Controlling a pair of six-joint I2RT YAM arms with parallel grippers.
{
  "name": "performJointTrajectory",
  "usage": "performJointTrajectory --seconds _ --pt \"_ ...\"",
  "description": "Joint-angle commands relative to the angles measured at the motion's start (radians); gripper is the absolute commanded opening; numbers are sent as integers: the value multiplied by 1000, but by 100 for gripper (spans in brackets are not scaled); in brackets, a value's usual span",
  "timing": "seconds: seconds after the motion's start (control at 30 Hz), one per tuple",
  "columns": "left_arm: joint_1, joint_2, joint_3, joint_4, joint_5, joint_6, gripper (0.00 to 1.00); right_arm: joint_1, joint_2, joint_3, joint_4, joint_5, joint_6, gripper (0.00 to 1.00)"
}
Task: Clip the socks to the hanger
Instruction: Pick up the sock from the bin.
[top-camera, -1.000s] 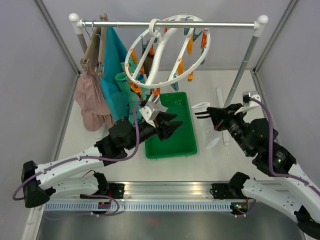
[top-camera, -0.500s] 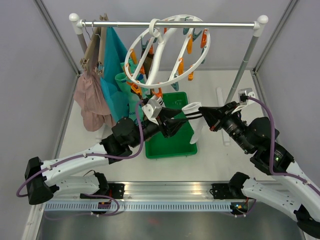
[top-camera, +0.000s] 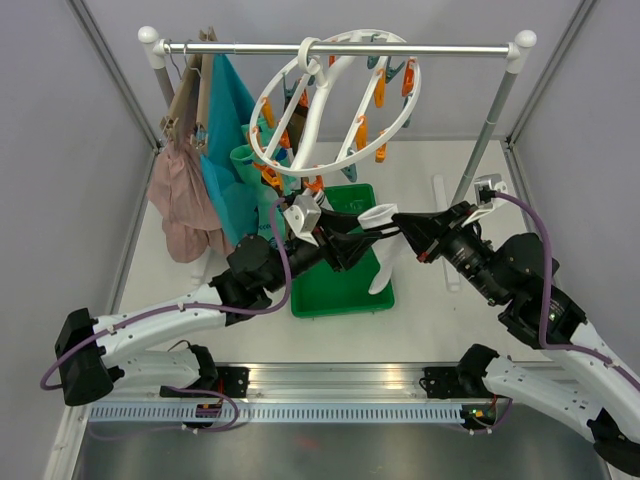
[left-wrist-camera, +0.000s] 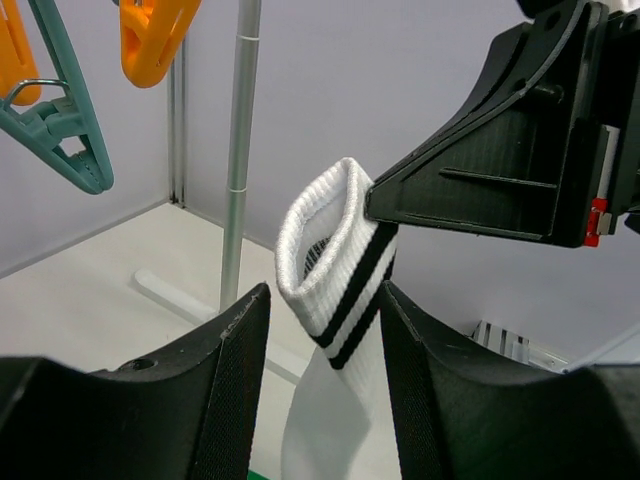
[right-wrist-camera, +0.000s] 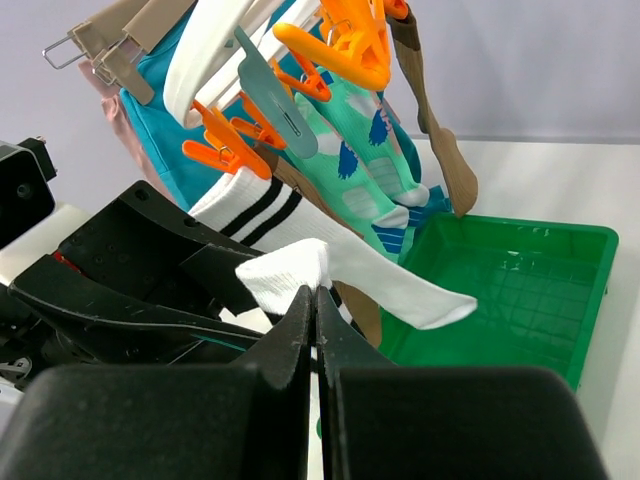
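Observation:
My right gripper is shut on the cuff of a white sock with black stripes, which hangs over the green tray's right side. My left gripper is open, its fingers either side of that sock just below the cuff, with a gap on the left. The round white hanger hangs tilted from the rail above. A second white striped sock, a mint-teal sock and a brown sock hang from its pegs.
A green tray lies under both grippers. A large teal garment and a pink-beige garment hang on tan hangers at the rail's left end. The rail's right post stands behind my right arm.
My right gripper carried the white sock left, from beside the tray to over its right side. My left gripper rose towards it, opened a little wider, and now straddles the sock.

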Motion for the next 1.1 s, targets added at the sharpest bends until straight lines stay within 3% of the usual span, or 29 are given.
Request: performJointTrajectory --seconds 0.0,0.47,0.67,0.73,0.8,0.87,0.97,1.0,1.07 --pt "6 -14 -16 109 49 -42 54 6 2 14 47 -24 20 0" --pt "17 -17 -39 137 55 -53 43 6 39 1 95 -53 33 0" --pt "25 -16 -51 157 40 -65 17 6 42 0 90 -59 32 0" --pt "25 -16 -50 157 44 -65 3 6 48 -3 87 -62 30 0" --pt "26 -17 -50 154 50 -60 2 4 50 -11 84 -61 26 0" --pt "26 -23 -53 149 52 -48 2 4 50 -15 83 -56 17 4" --pt "26 -37 -53 122 56 -20 2 6 51 -12 61 -30 -15 25" --pt "26 -43 -54 112 58 -13 2 6 54 -11 53 -15 -29 38" --pt "28 -55 -53 83 50 15 2 6 60 1 34 32 -57 47"
